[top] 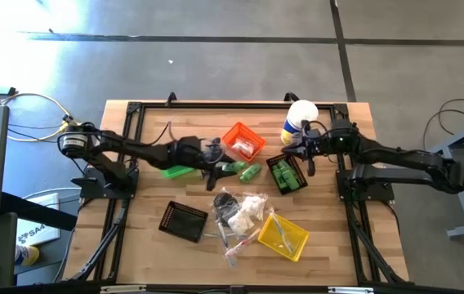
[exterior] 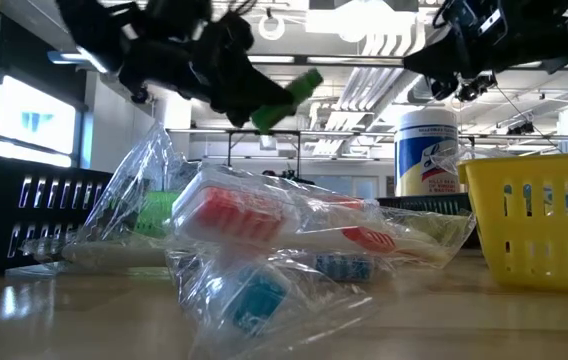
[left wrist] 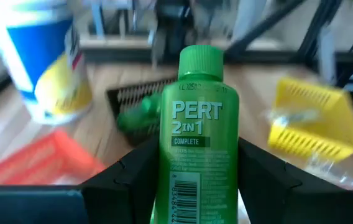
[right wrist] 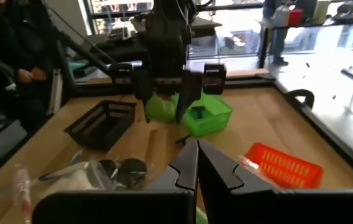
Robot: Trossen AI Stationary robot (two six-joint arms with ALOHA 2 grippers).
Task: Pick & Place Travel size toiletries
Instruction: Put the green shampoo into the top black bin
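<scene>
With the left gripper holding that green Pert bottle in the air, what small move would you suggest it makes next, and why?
Probably carry it on toward the dark bin that already holds green items, then lower it. The left gripper is shut on the green Pert bottle, held off the table, and another green bottle lies just beside that bin. The right gripper hovers near the bin, so approach with care.

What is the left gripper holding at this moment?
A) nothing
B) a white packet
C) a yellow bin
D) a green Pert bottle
D: the left gripper is clamped on the green Pert bottle, with a dark finger pressed to each side of it.
</scene>
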